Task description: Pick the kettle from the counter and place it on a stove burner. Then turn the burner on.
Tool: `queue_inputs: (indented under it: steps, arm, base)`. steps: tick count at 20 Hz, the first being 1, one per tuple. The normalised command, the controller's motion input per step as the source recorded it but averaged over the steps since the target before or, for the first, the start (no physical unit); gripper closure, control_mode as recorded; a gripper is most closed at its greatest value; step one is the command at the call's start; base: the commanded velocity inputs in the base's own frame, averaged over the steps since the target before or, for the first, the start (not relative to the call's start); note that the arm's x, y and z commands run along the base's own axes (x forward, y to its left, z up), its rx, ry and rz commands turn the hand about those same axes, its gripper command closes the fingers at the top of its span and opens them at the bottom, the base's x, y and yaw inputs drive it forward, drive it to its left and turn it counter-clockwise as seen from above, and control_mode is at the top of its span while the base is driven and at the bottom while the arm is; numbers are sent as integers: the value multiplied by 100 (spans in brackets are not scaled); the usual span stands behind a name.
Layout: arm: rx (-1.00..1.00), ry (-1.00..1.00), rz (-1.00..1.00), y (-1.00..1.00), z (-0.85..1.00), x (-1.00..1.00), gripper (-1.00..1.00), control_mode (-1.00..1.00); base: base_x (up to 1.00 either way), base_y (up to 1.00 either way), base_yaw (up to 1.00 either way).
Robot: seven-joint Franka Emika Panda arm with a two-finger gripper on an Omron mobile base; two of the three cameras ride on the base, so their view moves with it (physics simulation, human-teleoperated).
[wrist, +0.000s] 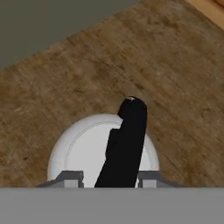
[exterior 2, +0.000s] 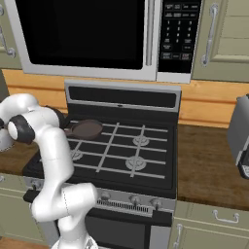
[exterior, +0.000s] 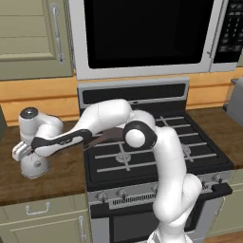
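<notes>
Fingers [wrist: 148, 176] straddle kettle [wrist: 87, 148] handle, apparently gripping.

The kettle [exterior: 34, 166] stood on the counter [exterior: 57, 175] left of the stove, near the front edge; the gripper [wrist: 109, 177] hung directly above it, fingers either side of its handle [wrist: 124, 144]; a frying pan [exterior 2: 85, 129] lay on the rear-left part of the cooktop [exterior 2: 155, 168]; the microwave [exterior: 147, 33] hung above the stove; a toaster [exterior 2: 240, 136] sat on the counter to the stove's right.
</notes>
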Motion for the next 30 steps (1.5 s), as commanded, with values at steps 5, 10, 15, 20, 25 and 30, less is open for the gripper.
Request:
queue_inputs:
  steps: [5,10,15,20,25,30]
  arm:
    - [-5,-6,0,0,0,-10,100,-100]
    - [-24,-47,0,-24,10,-86,100,-100]
    - [-31,-67,-2,-76,41,-99,100,-100]
    - [-14,-53,-13,-100,60,-66,100,-100]
    - [6,-23,-20,-100,55,-33,100,-100]
    - [37,-3,-18,-100,51,-18,100,-100]
  base:
    - [0,0,0]
    - [0,0,0]
    - [0,0,0]
    - [0,0,0]
    - [0,0,0]
    - [0,0,0]
